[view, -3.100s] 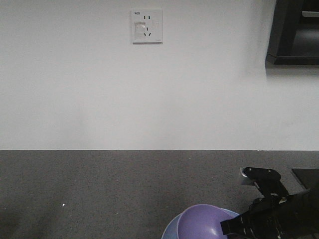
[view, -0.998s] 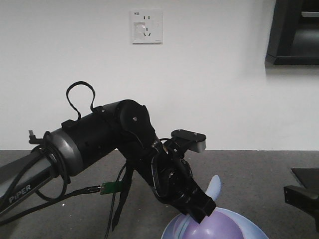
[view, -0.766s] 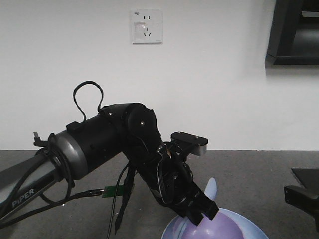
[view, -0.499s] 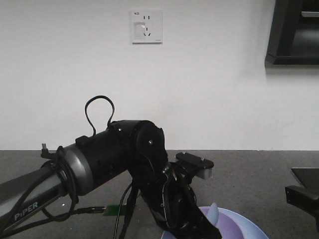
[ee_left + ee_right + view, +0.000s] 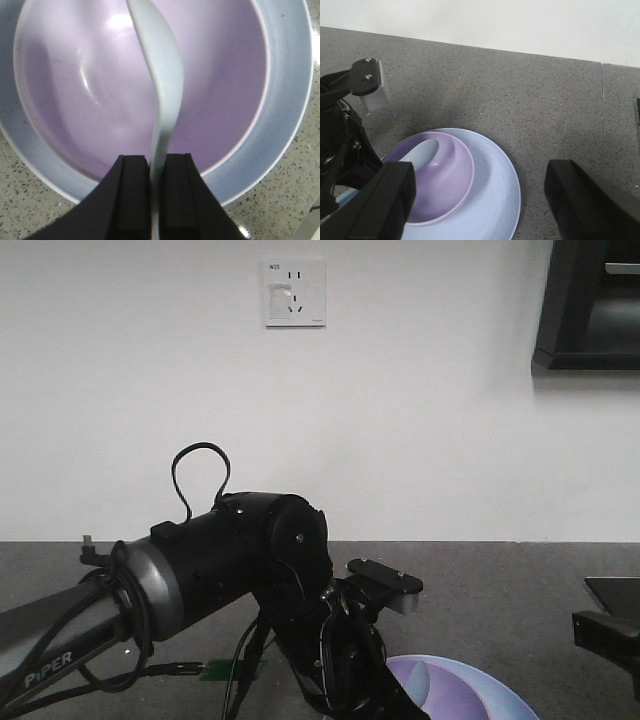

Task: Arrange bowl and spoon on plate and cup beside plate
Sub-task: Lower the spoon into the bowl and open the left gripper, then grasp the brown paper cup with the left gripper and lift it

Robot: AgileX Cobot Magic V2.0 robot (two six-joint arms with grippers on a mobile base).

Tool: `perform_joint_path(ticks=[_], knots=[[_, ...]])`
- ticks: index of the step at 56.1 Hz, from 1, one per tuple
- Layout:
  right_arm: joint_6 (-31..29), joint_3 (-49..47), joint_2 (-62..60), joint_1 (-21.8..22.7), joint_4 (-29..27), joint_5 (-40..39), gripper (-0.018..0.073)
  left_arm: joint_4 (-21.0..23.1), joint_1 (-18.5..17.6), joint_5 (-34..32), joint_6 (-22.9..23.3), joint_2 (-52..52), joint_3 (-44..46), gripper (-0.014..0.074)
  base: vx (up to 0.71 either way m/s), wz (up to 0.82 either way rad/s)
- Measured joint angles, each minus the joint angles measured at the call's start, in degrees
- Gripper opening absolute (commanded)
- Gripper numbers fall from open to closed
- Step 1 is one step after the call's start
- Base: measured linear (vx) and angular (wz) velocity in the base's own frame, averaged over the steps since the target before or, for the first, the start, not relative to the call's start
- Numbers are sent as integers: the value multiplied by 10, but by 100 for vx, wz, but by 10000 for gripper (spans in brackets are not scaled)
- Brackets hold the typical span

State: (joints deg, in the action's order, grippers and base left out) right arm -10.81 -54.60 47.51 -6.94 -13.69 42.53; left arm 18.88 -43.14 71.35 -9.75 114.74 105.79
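My left gripper (image 5: 154, 160) is shut on the handle of the white spoon (image 5: 162, 75), whose scoop reaches down into the lavender bowl (image 5: 220, 75). The bowl sits inside the pale blue plate (image 5: 285, 130). From the front, the spoon (image 5: 418, 680) shows low in the bowl (image 5: 465, 695) beside the left arm's wrist. My right gripper (image 5: 480, 200) stands open, its fingers wide apart well above the counter to the right of the plate (image 5: 492, 185). In the right wrist view the bowl (image 5: 455, 170) holds the spoon's scoop (image 5: 422, 150). The cup is out of view.
The left arm (image 5: 230, 580) fills the middle of the front view and stands left of the plate (image 5: 342, 150). The counter (image 5: 520, 90) is dark speckled grey and ends at a white wall. A seam (image 5: 603, 120) runs down its right side. A black cabinet (image 5: 590, 305) hangs at upper right.
Over the last second the left arm has lowered, carrying the spoon down into the bowl. Three seconds ago the left arm was out of view and the right gripper was at the bowl.
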Motion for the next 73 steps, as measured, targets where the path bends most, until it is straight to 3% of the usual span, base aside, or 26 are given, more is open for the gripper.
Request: perform_joint_path(ticks=[19, 33, 42, 50, 57, 67, 73], knots=[[5, 0, 0, 0, 0, 0, 578, 0, 0, 0, -10, 0, 0, 468, 0, 0], [5, 0, 0, 0, 0, 0, 578, -19, 0, 2, -21, -15, 17, 525, 0, 0], [5, 0, 0, 0, 0, 0, 578, -112, 0, 2, -8, -68, 50, 525, 0, 0], [5, 0, 0, 0, 0, 7, 578, -262, 11, 4, 43, -150, 42, 523, 0, 0], [6, 0, 0, 0, 0, 16, 578, -341, 68, 6, 72, -232, -9, 523, 0, 0], [7, 0, 0, 0, 0, 17, 578, -368, 192, 11, 73, -329, -118, 523, 0, 0], [7, 0, 0, 0, 0, 17, 578, -373, 244, 11, 69, -358, -178, 523, 0, 0]])
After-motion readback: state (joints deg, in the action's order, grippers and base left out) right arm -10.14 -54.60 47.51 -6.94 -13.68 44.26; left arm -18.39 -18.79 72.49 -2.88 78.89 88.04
